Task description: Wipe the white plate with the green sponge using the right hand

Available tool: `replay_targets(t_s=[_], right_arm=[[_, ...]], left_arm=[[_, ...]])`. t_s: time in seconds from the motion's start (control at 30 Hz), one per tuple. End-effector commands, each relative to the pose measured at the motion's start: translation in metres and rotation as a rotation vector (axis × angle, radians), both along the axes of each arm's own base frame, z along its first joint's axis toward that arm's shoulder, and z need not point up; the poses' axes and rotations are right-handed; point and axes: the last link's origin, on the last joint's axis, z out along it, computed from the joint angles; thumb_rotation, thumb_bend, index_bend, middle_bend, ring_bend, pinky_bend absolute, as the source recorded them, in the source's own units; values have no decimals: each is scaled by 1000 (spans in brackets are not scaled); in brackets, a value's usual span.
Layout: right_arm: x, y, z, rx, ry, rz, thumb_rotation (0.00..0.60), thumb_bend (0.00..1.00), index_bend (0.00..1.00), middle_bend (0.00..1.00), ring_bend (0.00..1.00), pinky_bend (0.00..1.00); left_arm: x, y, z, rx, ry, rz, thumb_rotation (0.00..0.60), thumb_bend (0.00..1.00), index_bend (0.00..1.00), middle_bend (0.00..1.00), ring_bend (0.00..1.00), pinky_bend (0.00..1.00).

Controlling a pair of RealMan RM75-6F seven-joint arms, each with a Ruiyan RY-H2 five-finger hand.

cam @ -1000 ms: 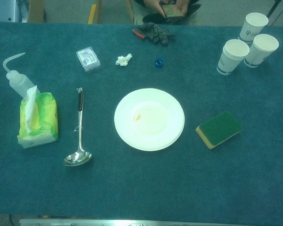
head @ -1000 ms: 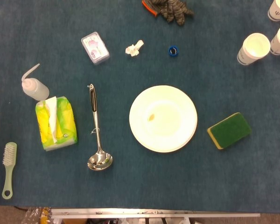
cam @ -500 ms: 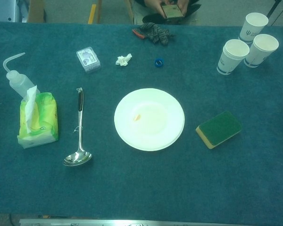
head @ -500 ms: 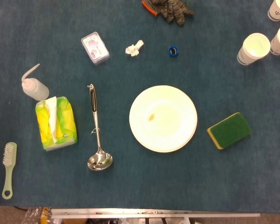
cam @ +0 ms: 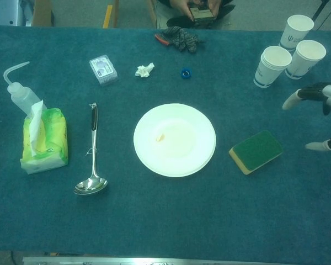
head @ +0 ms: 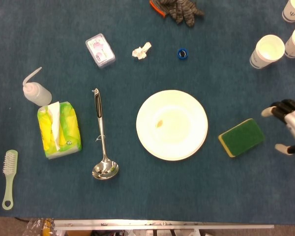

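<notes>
From my head view, my right hand (head: 290, 129) shows at the right edge of the blue surface (head: 137, 196), fingers spread apart with nothing between them, just to the right of the green sponge (head: 241, 137) and not touching it. The sponge lies flat, green face up with a yellow layer along its lower edge, a little to the right of the white plate (head: 172, 125). The plate sits near the middle of the surface with a small yellowish spot left of its centre. To the left of the plate lies a metal ladle (head: 103, 140), bowl toward me, and further left a green and yellow tissue pack (head: 58, 130), with a squeeze bottle (head: 36, 91) just above it and a small brush (head: 9, 178) near the left edge. Further back are a small card box (head: 100, 49), a crumpled scrap of paper (head: 141, 51), a blue cap (head: 182, 53), a dark glove (head: 179, 10) and paper cups (head: 268, 50) at the far right. My left hand is outside this view. In my chest view, my right hand (cam: 323, 113) enters at the right edge, fingers and thumb wide apart, holding nothing, up and to the right of the green sponge (cam: 256, 150) and below the paper cups (cam: 291, 48). The sponge rests on the surface beside the white plate (cam: 175, 139), clear of its rim. The ladle (cam: 91, 157) and tissue pack (cam: 44, 140) lie to the plate's left.
</notes>
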Motion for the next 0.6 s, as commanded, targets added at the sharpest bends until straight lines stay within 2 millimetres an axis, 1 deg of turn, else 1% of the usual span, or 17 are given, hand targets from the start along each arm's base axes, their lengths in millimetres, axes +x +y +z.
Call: replay_targets(t_s=[0.03, 0.13, 0.23, 0.6], right_arm=[[6, -4, -13, 32, 20, 13, 600, 0, 326, 256, 202, 483], [11, -6, -22, 56, 25, 15, 600, 0, 326, 233, 188, 483], [14, -8, -29, 76, 35, 19, 600, 0, 326, 230, 181, 481], [14, -12, -54, 133, 108, 26, 600, 0, 326, 230, 180, 479]], left_arm=[[-1, 0, 0, 1, -3, -1, 600, 400, 238, 197, 117, 120], [-1, -1, 1, 3, -7, -2, 600, 400, 238, 197, 117, 121], [-2, -2, 2, 5, -8, -1, 600, 400, 238, 197, 117, 121], [-7, -5, 4, 8, -12, 7, 600, 400, 238, 197, 117, 120]])
